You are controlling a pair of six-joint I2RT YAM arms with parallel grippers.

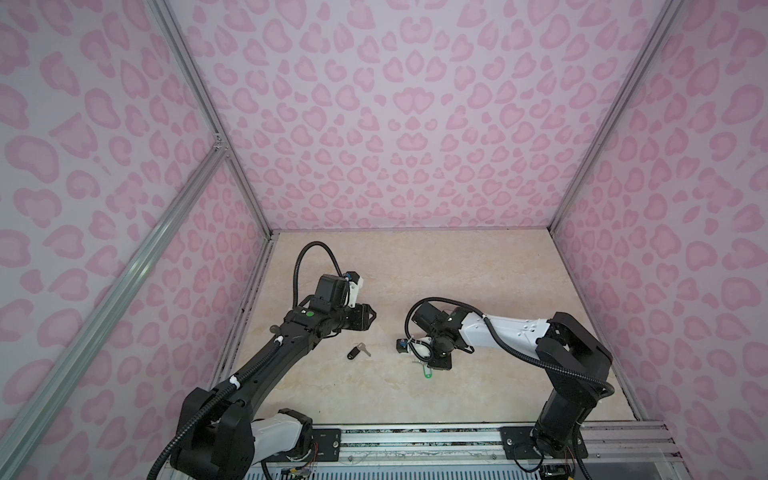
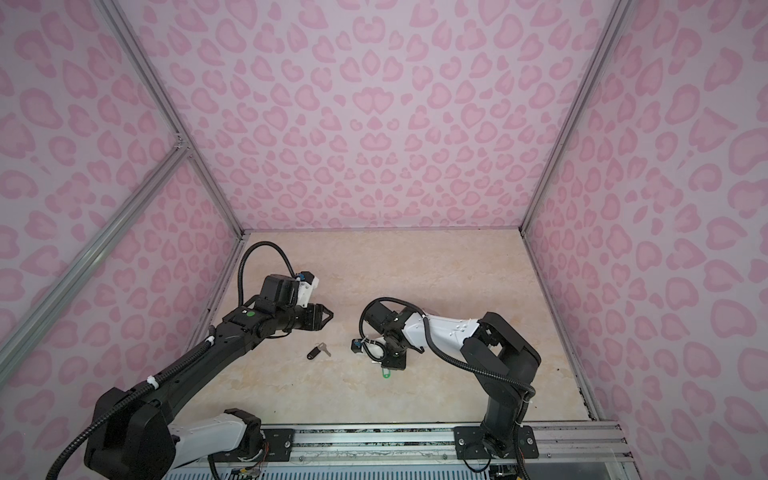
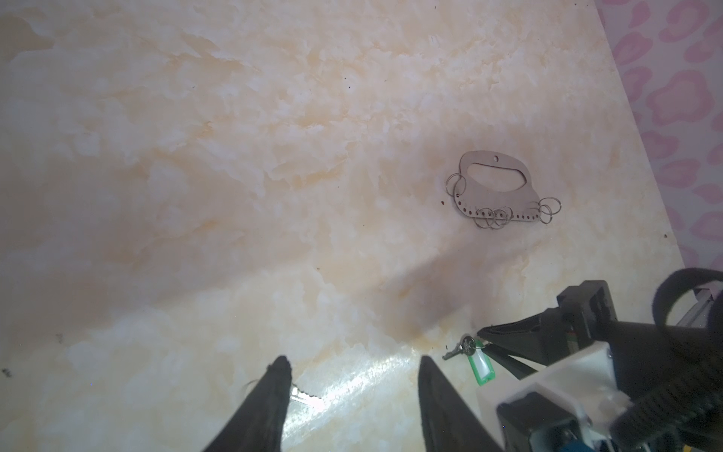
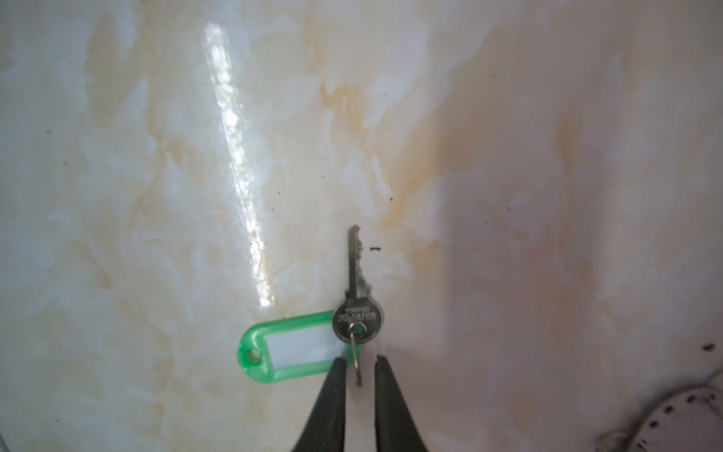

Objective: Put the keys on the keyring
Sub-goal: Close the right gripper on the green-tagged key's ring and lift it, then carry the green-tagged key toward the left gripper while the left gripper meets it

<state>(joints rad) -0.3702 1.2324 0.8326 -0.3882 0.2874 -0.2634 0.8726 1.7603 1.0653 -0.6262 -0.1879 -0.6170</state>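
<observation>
My right claw (image 4: 359, 359), barely parted, straddles the thin stiff ring (image 4: 355, 352) of the light, slippery green-tagged key (image 4: 358, 317); I'd pinch there.

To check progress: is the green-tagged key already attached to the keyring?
No, in the left wrist view the green-tagged key sits apart from the keyring.

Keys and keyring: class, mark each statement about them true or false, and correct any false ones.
1. The right gripper straddles the green-tagged key's wire ring. True.
2. The left gripper holds the black-tagged key. False: it is open and empty; that key lies on the table.
3. The keyring lies flat on the table. True.
4. Both keys hang on the keyring. False: neither does.
</observation>
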